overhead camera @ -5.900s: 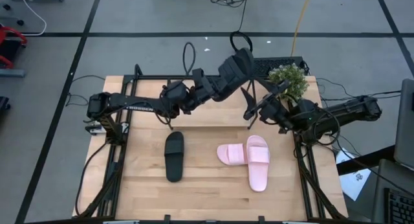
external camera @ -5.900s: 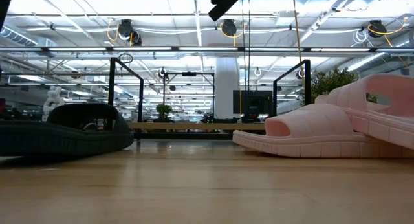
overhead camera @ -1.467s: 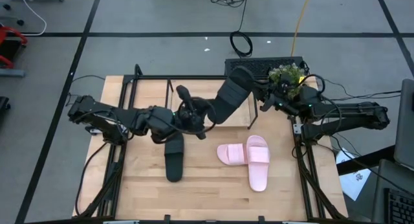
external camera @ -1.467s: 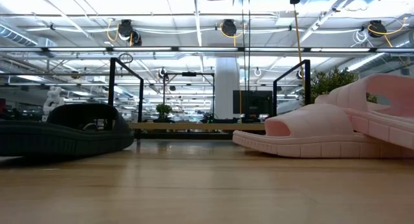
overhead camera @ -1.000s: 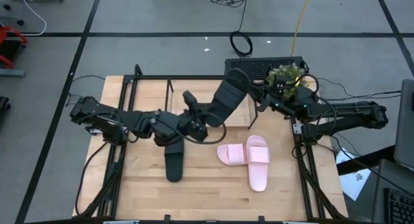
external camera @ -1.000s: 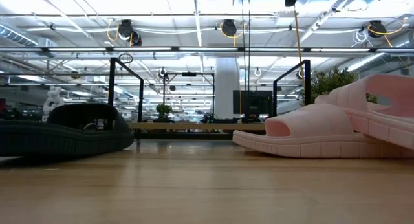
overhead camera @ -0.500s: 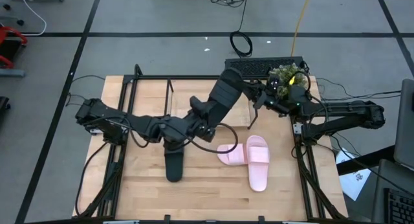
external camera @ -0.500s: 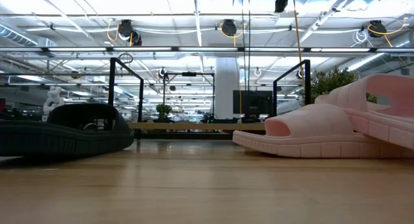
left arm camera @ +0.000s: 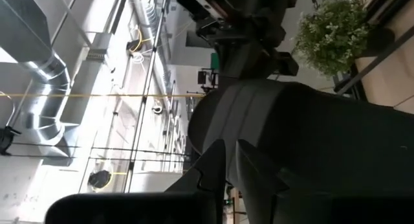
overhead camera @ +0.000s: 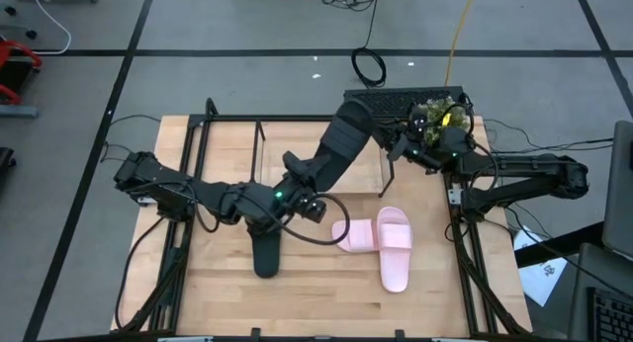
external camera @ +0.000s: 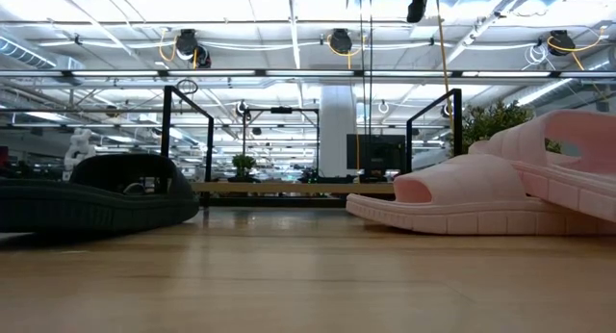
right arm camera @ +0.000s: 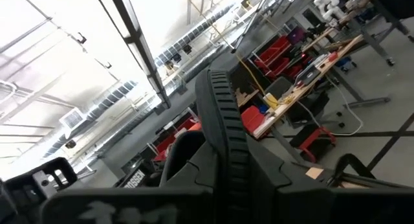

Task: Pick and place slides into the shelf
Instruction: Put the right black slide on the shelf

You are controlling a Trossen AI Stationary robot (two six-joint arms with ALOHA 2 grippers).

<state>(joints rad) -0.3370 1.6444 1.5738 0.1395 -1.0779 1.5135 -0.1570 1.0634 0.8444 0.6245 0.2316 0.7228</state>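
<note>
Pale wood of the surface (overhead camera: 218,293) is lying under both arms, which are meeting above its middle. The right pincer (overhead camera: 394,144) is pinching the raised black slide (overhead camera: 341,144) by its edge (the right wrist view is showing the ridged sole running between the dark fingers). The left pincer (overhead camera: 297,189) is sitting at the slide's other end; whether it is gripping, I cannot tell.

To my eye a handover is happening, so one arm should be letting go only once the other is holding firmly. The slide should then be travelling level toward the shelf (overhead camera: 261,136) at the far side.

Outward from there, the second black slide (overhead camera: 265,245) is lying just under the left arm. The pink pair (overhead camera: 381,241) is resting overlapped beside it, and a cable loop (overhead camera: 326,218) is drooping near them. A leafy plant (overhead camera: 440,117) is crowding the right arm, and the thin shelf rods may be risking a snag.
</note>
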